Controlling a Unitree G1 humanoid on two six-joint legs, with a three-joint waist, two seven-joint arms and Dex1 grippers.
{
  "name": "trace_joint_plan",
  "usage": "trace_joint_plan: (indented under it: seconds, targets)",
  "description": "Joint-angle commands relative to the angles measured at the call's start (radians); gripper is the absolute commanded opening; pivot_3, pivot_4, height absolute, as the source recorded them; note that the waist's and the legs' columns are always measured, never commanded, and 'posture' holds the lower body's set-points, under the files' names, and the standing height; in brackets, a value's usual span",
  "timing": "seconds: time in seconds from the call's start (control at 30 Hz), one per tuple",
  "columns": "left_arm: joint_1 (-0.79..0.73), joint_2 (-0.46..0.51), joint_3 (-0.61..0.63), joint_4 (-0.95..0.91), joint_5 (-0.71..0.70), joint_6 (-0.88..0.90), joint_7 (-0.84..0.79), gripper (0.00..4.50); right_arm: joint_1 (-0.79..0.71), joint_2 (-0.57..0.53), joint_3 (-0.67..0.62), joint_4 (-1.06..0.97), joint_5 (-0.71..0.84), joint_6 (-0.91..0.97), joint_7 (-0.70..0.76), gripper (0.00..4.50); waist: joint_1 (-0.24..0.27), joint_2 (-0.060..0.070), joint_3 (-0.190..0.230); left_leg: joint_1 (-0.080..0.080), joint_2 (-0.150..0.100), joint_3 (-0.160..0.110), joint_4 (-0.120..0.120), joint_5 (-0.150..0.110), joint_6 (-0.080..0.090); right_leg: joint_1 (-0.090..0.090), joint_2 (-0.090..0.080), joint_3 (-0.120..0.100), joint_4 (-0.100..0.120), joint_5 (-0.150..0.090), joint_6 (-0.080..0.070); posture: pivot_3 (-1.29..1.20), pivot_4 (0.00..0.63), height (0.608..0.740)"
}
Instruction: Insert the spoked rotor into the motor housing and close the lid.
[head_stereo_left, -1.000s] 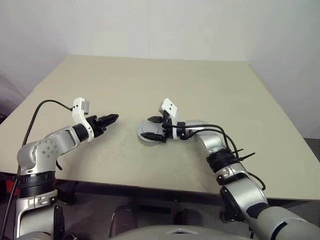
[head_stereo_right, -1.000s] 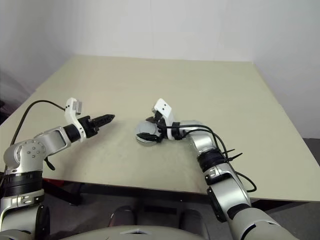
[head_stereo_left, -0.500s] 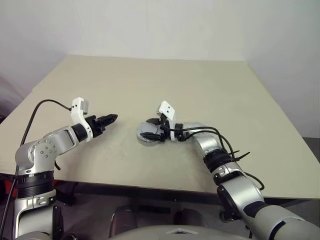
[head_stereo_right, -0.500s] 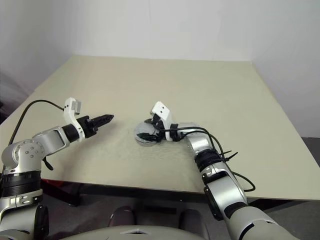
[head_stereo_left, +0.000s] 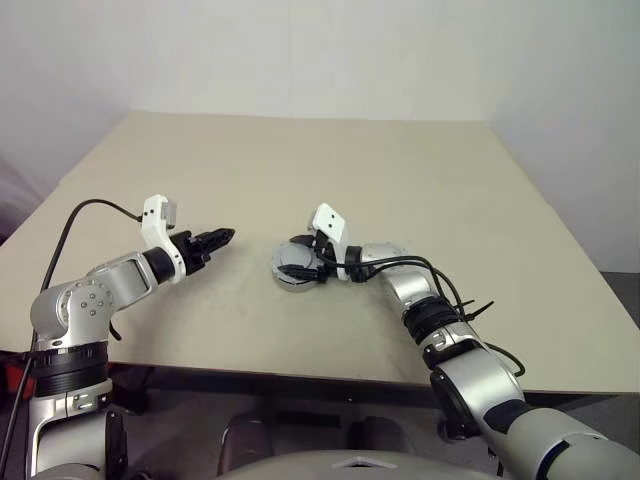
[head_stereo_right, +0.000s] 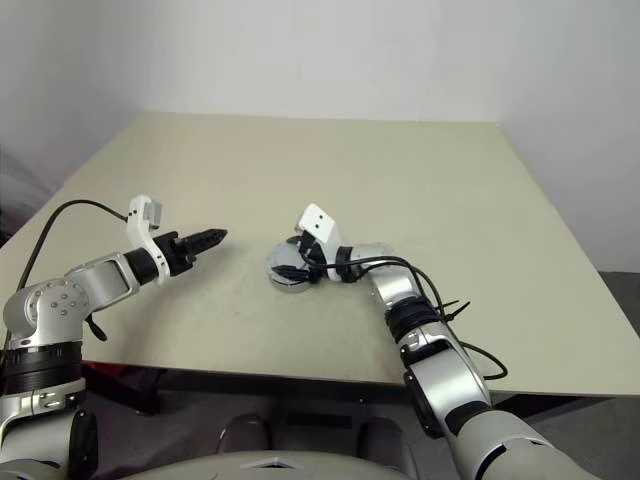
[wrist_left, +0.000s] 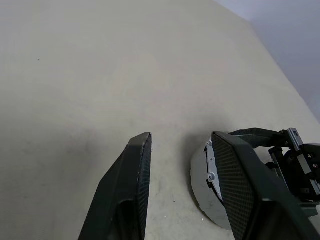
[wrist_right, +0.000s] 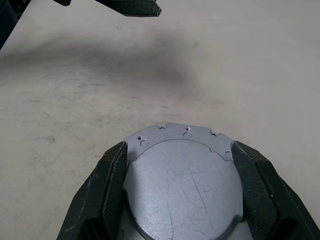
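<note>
The motor housing (wrist_right: 187, 131) sits on the table near its middle, showing as a notched grey flange with small holes. A smooth flat grey disc, the lid (wrist_right: 185, 185), lies on top and covers it. No windings show, and the spoked rotor is hidden. My right gripper (wrist_right: 179, 145) reaches in from the right, its two fingers pressed against opposite sides of the lid (head_stereo_left: 290, 262). My left gripper (head_stereo_left: 225, 237) hovers a short way to the left of the housing, pointing at it. It is open with nothing between its fingers (wrist_left: 140, 165).
The beige table (head_stereo_left: 400, 170) stretches bare behind and to both sides of the housing. Its front edge runs close below both arms. A white wall stands behind it. A black cable loops from each wrist.
The right gripper's fingers have drawn in from a wider spread onto the lid, and its wrist has rolled a little. The left arm has stayed still.
</note>
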Motion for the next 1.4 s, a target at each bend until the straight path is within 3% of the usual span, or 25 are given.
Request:
trace_joint_plan:
  seconds: [0.03, 0.27, 0.73, 0.93, 1.13, 1.33, 1.4]
  targets:
    - [-0.005, 0.004, 0.023, -0.039, -0.011, -0.001, 0.001, 2.01, -0.008, -0.007, 0.015, 0.013, -0.021, 0.014, 0.019, 3.19, 0.000, 0.000, 0.000, 0.000, 0.000, 0.000, 0.000, 0.000, 0.000, 0.000, 0.000, 0.000, 0.000, 0.000, 0.000, 0.00, 0.000, 0.740]
    - [0.001, 0.004, 0.028, -0.040, -0.012, -0.003, 0.003, 2.01, 0.009, -0.038, 0.028, -0.022, -0.019, 0.045, 0.087, 3.19, 0.001, 0.000, 0.000, 0.000, 0.000, 0.000, -0.005, 0.000, 0.000, 0.001, 0.000, -0.001, -0.007, 0.000, 0.000, 0.00, 0.000, 0.740]
    - [-0.002, -0.020, 0.024, -0.052, -0.033, 0.017, 0.015, 2.01, 0.012, -0.066, 0.106, 0.034, -0.119, 0.075, 0.040, 3.19, 0.000, 0.000, -0.001, 0.005, -0.001, 0.002, -0.014, 0.001, -0.001, 0.007, 0.001, -0.001, -0.011, 0.000, -0.001, 0.00, 0.000, 0.740]
    - [-0.022, -0.107, 0.006, -0.040, -0.065, 0.064, 0.056, 2.01, 0.011, -0.075, 0.119, 0.039, -0.127, 0.084, 0.025, 3.19, 0.001, 0.002, -0.002, 0.014, -0.002, 0.002, -0.015, 0.001, -0.001, 0.015, 0.000, 0.000, -0.012, -0.004, 0.006, 0.00, 0.000, 0.740]
    - [-0.092, -0.259, 0.040, 0.119, -0.093, 0.076, 0.121, 2.01, 0.005, -0.079, 0.130, 0.043, -0.136, 0.081, 0.024, 3.19, 0.002, 0.003, -0.003, 0.013, -0.002, 0.002, -0.015, 0.001, -0.001, 0.016, 0.000, 0.000, -0.012, -0.004, 0.006, 0.00, 0.000, 0.740]
    - [-0.148, -0.331, 0.095, 0.284, -0.105, 0.063, 0.149, 0.10, 0.005, -0.085, 0.137, 0.038, -0.137, 0.074, 0.021, 3.19, 0.000, 0.004, -0.004, 0.013, -0.002, 0.002, -0.018, 0.001, -0.001, 0.015, 0.001, 0.000, -0.014, -0.004, 0.007, 0.00, 0.000, 0.740]
    - [-0.152, -0.335, 0.093, 0.306, -0.107, 0.083, 0.148, 0.04, 0.005, -0.087, 0.138, 0.034, -0.137, 0.074, 0.020, 3.19, 0.000, 0.004, -0.004, 0.013, -0.002, 0.002, -0.018, 0.001, -0.001, 0.015, 0.001, 0.000, -0.015, -0.004, 0.007, 0.00, 0.000, 0.740]
